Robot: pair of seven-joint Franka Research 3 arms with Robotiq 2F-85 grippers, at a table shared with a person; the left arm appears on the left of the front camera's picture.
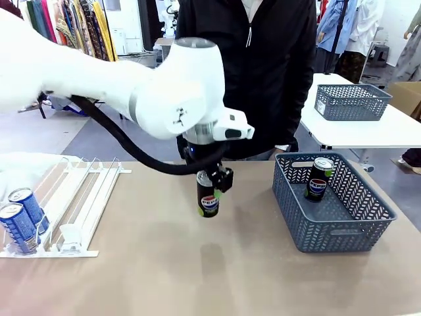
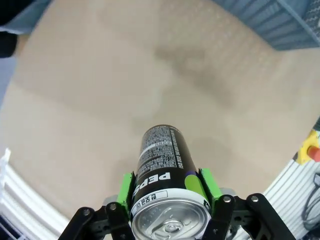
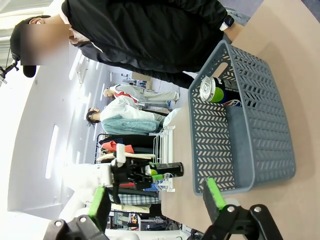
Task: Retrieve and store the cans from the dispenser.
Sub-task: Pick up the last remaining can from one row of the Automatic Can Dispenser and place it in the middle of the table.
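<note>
Black can (image 1: 208,199) gripped tight in left pincer (image 1: 210,186) above table (image 1: 164,276) (basket (image 1: 329,236) well right; right pincer (image 3: 155,189) gapes empty).

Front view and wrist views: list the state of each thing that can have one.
Held can: black, upright, lifted off the table.
Left gripper: shut on the held can.
Right gripper: open, holding nothing.
Basket can: in the basket, roughly upright.
Blue cans: two, at the dispenser's front stops.
Basket: holds one can.
</note>
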